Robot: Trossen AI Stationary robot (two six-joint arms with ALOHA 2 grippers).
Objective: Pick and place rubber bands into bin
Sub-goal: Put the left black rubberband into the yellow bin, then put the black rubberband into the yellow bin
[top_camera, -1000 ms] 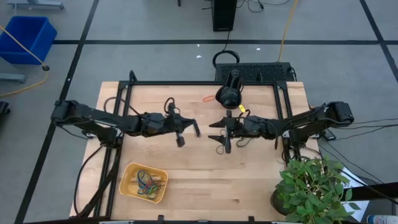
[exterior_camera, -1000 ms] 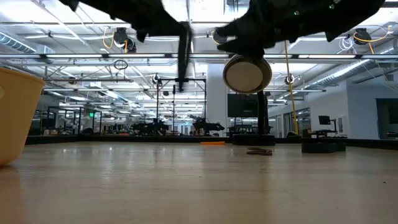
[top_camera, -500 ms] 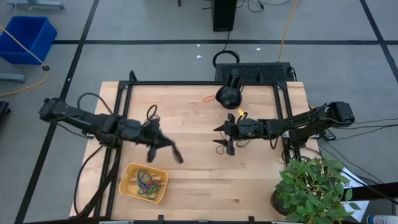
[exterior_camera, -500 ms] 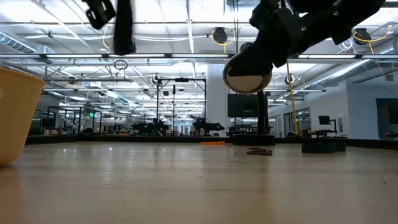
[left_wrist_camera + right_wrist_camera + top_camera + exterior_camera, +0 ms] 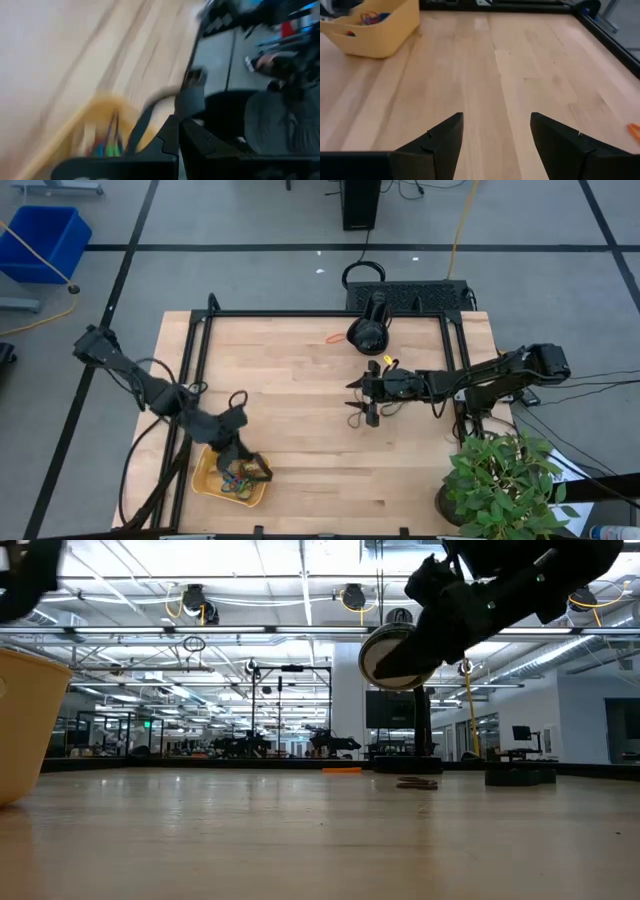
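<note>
The orange-yellow bin stands near the table's near left corner with several coloured rubber bands in it. It also shows in the right wrist view and the low view. My left gripper hangs over the bin, pointing down into it. The left wrist view is blurred and shows the bin's rim and the bands close below. My right gripper is open and empty above the table's middle right. One orange rubber band lies flat near the far edge.
Brown bands lie flat near the table's middle. A black round device with cables sits at the far edge. A potted plant stands at the near right corner. A blue tub stands on the floor.
My left gripper has swung from the table's middle toward the near left corner, tipping downward, and now hangs over the bin.
</note>
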